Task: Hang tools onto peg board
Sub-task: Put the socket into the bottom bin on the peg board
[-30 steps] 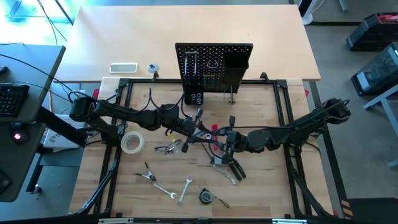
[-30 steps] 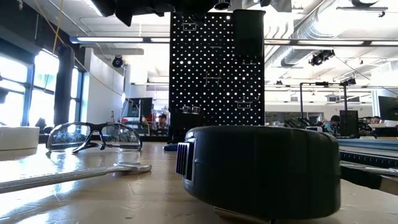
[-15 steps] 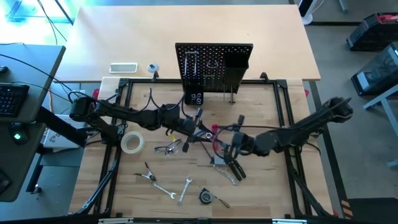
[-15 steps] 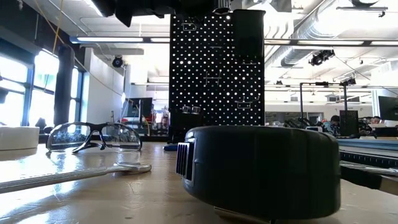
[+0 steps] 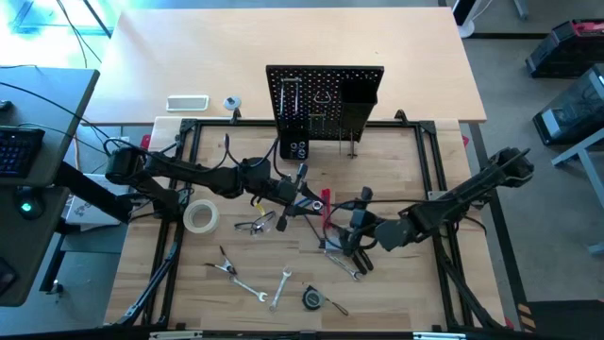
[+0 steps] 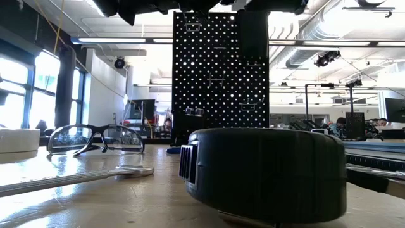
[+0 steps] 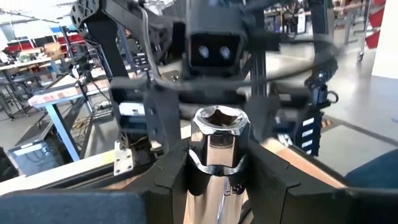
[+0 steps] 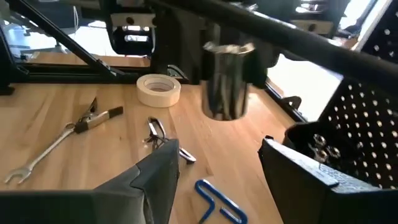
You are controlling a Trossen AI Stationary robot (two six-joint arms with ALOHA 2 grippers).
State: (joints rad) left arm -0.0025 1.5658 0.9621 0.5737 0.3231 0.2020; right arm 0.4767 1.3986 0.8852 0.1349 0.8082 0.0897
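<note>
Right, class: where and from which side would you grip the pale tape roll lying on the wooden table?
Probably its ring wall, from straight above: the pale tape roll lies flat with its open core up, so one finger can drop inside and one outside.

You see the black peg board [image 5: 325, 102] standing upright at the table's far edge. The tape roll [image 5: 201, 216], clear glasses [image 5: 257, 225], wrenches [image 5: 250, 289] and black-handled pliers [image 5: 351, 260] lie scattered before it.
</note>
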